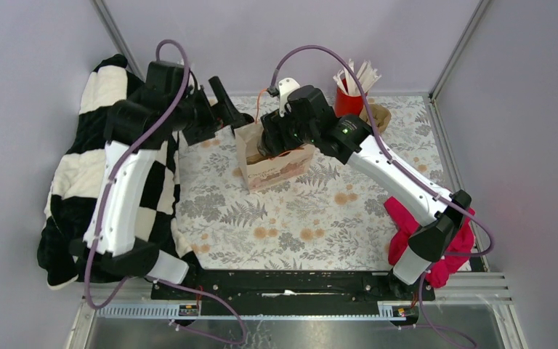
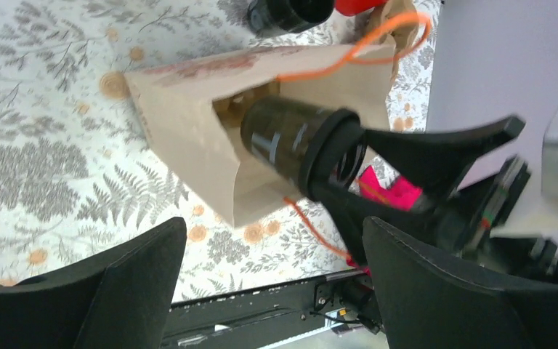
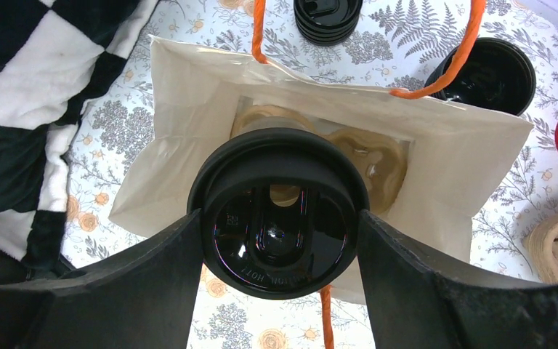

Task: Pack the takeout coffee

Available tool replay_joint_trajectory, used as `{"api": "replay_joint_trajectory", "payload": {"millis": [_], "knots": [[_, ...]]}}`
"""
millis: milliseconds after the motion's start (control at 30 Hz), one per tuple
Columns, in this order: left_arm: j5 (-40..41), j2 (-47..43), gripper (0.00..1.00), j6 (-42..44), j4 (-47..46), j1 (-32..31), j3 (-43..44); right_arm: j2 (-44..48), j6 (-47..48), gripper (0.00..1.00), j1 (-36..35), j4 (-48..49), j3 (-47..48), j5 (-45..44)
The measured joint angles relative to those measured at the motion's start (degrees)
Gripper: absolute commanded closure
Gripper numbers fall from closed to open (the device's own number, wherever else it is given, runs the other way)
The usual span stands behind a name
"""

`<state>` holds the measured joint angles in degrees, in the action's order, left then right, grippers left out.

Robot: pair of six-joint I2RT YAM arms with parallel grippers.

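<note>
Takeout coffee (image 3: pixel 278 218) clamped by right gripper (image 3: pixel 278 240) at paper bag (image 3: pixel 189 109) mouth | left gripper (image 2: pixel 275 236) spread wide, empty | risk: bag, apparently unsupported, tips if cup snags

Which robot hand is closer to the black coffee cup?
Right. The right gripper clamps the coffee cup by its lid, partway into the paper bag. The left gripper is open beside the bag, not touching the cup.

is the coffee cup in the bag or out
Partly in: the coffee cup has its body inside the paper bag, its lid sticking out of the mouth, held between the right fingers.
</note>
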<state>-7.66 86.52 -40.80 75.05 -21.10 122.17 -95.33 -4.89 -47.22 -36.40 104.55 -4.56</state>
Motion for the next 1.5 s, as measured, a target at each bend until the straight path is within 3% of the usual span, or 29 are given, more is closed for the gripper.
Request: {"api": "replay_joint_trajectory", "payload": {"millis": [167,433,900,1000,1233,1500], "knots": [[8.3,-3.8,0.14,-3.4,2.6,-7.0,-3.4,-0.3,-0.5,0.95,0.0,0.3,0.1,-0.9],[17.2,8.6,0.37,-4.8,1.6,-11.5,-4.3,-0.3,-0.3,0.94,0.0,0.6,0.0,-2.5],[22.8,4.9,0.62,-4.7,-4.7,-12.1,-16.4,1.1,-0.3,0.94,0.1,1.1,-1.7,-2.5],[23.9,5.0,0.76,-4.0,-6.0,-12.1,-16.7,1.2,0.2,0.95,0.1,1.1,-1.7,-2.5],[26.0,5.0,0.98,0.6,-8.5,-12.1,-17.2,2.5,4.6,0.97,0.1,1.2,-3.0,-2.4],[24.2,-0.9,1.0,5.8,-16.3,-12.8,-26.4,7.5,11.1,1.0,0.1,3.2,-10.3,-1.0]]}}
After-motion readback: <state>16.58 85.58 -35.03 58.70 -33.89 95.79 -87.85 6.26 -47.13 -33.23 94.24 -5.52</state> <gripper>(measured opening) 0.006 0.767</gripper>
